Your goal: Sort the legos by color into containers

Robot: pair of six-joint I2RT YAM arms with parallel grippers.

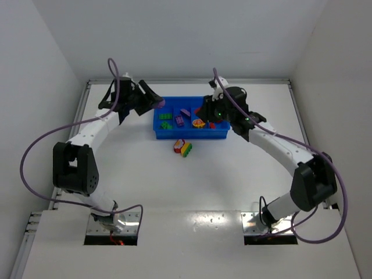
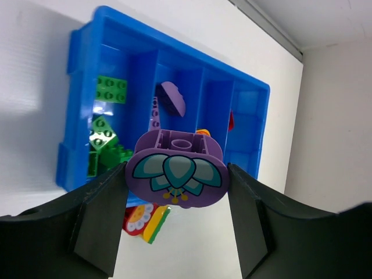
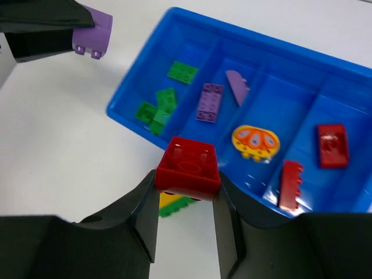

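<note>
The blue tray [image 1: 158, 129] has four compartments holding, left to right, green, purple, yellow and red legos. My left gripper [image 1: 154, 103] is shut on a purple lego [image 2: 177, 168] with a printed leaf pattern, held above the tray's left end [image 2: 81, 52]. My right gripper [image 1: 207, 110] is shut on a red lego [image 3: 187, 168], held above the tray's near wall [image 3: 133, 119]. A stacked red, yellow and green piece [image 1: 183, 147] lies on the table in front of the tray. It also shows in the left wrist view [image 2: 145, 218].
In the tray are green legos [image 3: 183, 71], purple ones [image 3: 209, 102], a yellow printed one [image 3: 256, 141] and red ones [image 3: 332, 145]. White walls enclose the table on three sides.
</note>
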